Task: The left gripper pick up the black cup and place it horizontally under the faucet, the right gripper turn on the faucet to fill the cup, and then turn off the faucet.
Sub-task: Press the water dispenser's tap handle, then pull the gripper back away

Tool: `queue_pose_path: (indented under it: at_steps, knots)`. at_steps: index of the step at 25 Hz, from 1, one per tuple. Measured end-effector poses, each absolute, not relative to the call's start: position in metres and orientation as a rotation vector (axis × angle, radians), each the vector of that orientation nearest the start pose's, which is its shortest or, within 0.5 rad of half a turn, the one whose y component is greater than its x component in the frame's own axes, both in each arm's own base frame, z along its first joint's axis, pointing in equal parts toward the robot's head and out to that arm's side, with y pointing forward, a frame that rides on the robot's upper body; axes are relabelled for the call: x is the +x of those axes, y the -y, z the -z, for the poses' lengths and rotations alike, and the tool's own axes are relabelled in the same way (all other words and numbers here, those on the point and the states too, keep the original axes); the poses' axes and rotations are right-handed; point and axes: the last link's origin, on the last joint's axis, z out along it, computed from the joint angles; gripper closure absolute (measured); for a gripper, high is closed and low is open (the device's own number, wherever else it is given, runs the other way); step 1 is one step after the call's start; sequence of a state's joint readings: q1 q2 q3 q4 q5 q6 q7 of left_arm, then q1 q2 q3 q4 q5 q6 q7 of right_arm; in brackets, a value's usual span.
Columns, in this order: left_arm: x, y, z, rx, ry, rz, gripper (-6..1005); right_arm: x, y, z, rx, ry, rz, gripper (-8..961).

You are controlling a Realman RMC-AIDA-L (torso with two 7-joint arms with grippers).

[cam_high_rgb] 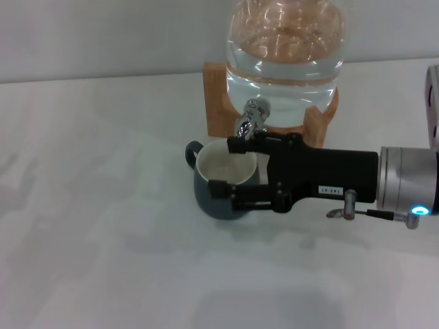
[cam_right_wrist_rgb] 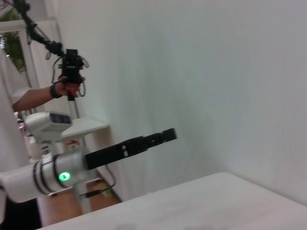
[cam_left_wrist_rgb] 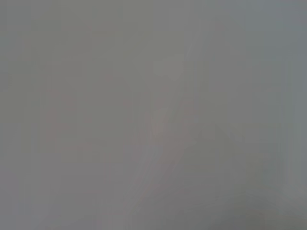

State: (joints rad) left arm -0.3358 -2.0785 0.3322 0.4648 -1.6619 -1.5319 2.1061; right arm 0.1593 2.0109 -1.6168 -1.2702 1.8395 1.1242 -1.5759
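The black cup (cam_high_rgb: pixel 206 202) stands upright on the white table, its cream inside showing, directly below the faucet (cam_high_rgb: pixel 252 116). The faucet sticks out of the glass water jar (cam_high_rgb: pixel 285 48) on its wooden stand (cam_high_rgb: pixel 218 96). My right gripper (cam_high_rgb: pixel 223 166) reaches in from the right on its black arm. Its jaws are spread apart, one just below the faucet at the cup's far rim, the other across the cup's front. My left gripper (cam_right_wrist_rgb: pixel 168 135) shows only in the right wrist view, held up in the air near a wall. The left wrist view is blank grey.
The white table (cam_high_rgb: pixel 103 240) stretches to the left and front of the cup. My right wrist camera shows at the right edge. In the right wrist view a person's hand (cam_right_wrist_rgb: pixel 67 86) holds a device in the background.
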Motion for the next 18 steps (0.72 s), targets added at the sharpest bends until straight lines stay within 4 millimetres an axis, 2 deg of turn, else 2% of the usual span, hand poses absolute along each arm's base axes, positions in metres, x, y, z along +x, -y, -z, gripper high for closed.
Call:
queue_pose_path:
  at_steps: [9,18]
  knots:
    - [-0.334,-0.295,-0.073,-1.825,0.593,1.103,594,0.178,-0.302,0.006,-2.619,-0.434,-0.882,115]
    - [-0.333,-0.295,-0.075,-1.83,0.582,1.108,594,0.183,-0.301,0.002,-2.617,-0.435,-0.873,115]
